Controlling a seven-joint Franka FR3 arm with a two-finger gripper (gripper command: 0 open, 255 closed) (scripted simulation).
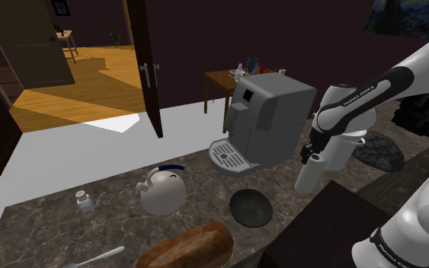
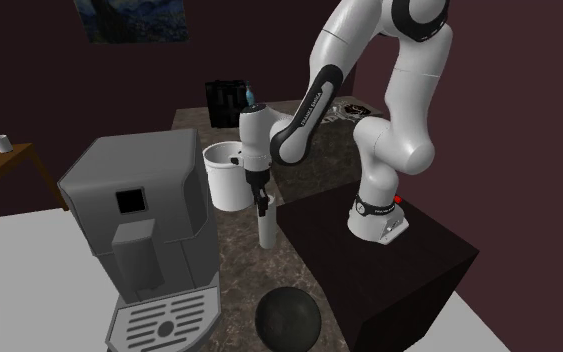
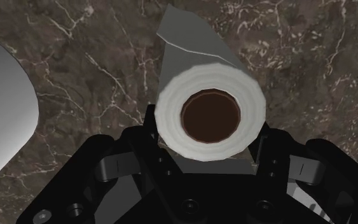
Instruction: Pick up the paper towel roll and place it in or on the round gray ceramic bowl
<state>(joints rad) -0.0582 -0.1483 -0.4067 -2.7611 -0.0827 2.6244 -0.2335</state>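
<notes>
The paper towel roll (image 1: 312, 172) is a slim white cylinder with a brown core (image 3: 210, 116), standing upright on end. My black gripper (image 1: 309, 152) is shut on its upper part, and in the wrist view the fingers (image 3: 149, 131) clasp it on both sides. In the second exterior view the roll (image 2: 268, 226) hangs straight down from the gripper (image 2: 260, 203) over the marble counter; whether its foot touches the counter I cannot tell. The round dark grey bowl (image 1: 251, 207) sits empty on the counter, toward the shoulder view's lower left of the roll, near the counter's edge (image 2: 287, 320).
A grey coffee machine (image 1: 270, 114) stands close beside the roll, and a white container (image 2: 224, 176) stands right behind it. A white kettle (image 1: 163, 190), a bread loaf (image 1: 191, 247), a small shaker (image 1: 83, 200) and a spoon (image 1: 98, 257) lie further along the counter.
</notes>
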